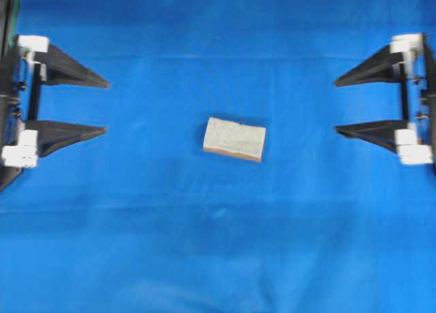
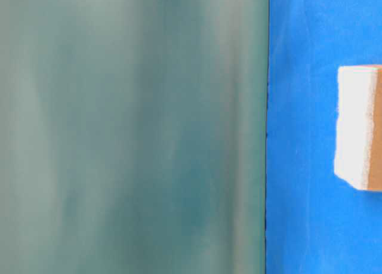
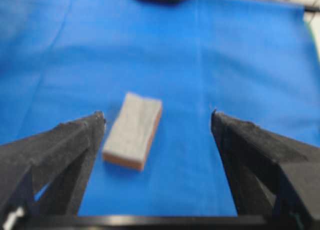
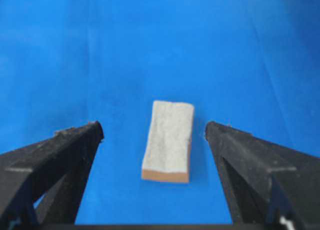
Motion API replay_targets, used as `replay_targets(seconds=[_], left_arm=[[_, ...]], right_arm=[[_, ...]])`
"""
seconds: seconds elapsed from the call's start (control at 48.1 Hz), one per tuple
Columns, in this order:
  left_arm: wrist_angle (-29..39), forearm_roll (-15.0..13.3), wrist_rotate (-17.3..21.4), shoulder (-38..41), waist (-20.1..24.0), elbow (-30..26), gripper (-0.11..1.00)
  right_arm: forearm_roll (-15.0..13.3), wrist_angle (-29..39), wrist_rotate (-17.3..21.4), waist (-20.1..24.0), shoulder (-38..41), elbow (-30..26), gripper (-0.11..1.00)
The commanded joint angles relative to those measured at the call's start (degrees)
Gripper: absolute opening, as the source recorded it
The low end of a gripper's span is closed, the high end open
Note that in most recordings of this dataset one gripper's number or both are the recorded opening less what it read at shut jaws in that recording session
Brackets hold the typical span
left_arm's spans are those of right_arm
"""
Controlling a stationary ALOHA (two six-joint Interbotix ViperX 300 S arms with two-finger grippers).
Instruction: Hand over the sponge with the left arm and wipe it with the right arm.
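Currently the sponge is lying flat near the middle of the blue cloth, pale rough face up and orange-tan base down, with its long axis running roughly 9 to 3 o'clock in the overhead view and the 3 o'clock end dipping slightly toward 4. Nothing is touching it.

The left gripper is sitting at 9 o'clock of the sponge, well apart from it, jaws spread wide and holding nothing. The right gripper is sitting at 3 o'clock, likewise well apart, spread wide and empty.

Judgement: the step in hand is the left arm's pickup; nothing of the task is done yet.

Notes for doing it well:
- In the left wrist view the sponge is sitting off-centre, close to the finger on the left of that view. Centre the jaws over it before descending.
- Grip across the short width, so that one end is left projecting free for the right arm to take.
- The cloth is soft and could snag under the fingertips; come down only as far as the sponge's side walls.
- The sponge should compress, so close gently.

The table-level view is mostly blocked by a blurred grey-green surface.
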Motion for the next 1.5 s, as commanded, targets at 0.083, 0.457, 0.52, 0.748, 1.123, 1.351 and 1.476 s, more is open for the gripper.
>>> replay_targets(seconds=[0.083, 0.457, 0.52, 0.748, 1.123, 1.351, 1.476], left_arm=[[2.81, 0.0, 1.05, -7.03, 0.0, 2.55, 0.83], [3.78, 0.09, 0.97, -22.24, 0.0, 12.83, 0.83], [4.04, 0.0, 0.88, -22.59, 0.0, 13.89, 0.82], [3.87, 0.0, 0.09, -22.5, -0.09, 16.79, 0.82], [3.87, -0.09, 0.09, -22.41, 0.0, 17.05, 0.82], [3.87, 0.0, 0.09, -22.5, 0.0, 16.96, 0.82], [3.87, 0.0, 0.09, -22.5, -0.09, 16.96, 0.82]], right_arm=[[-0.35, -0.09, 0.0, 0.09, -9.23, 4.92, 0.76], [0.09, -0.09, 0.88, 0.09, -19.25, 13.54, 0.76], [0.26, -0.09, 0.97, 0.0, -19.34, 14.33, 0.76], [0.88, -1.67, 1.14, -0.09, -19.42, 16.96, 0.76], [1.93, -2.46, 1.23, -0.62, -19.34, 18.02, 0.76], [1.85, -2.55, 1.14, -0.62, -19.25, 17.93, 0.76], [1.85, -2.55, 1.14, -0.62, -19.25, 18.02, 0.76]])
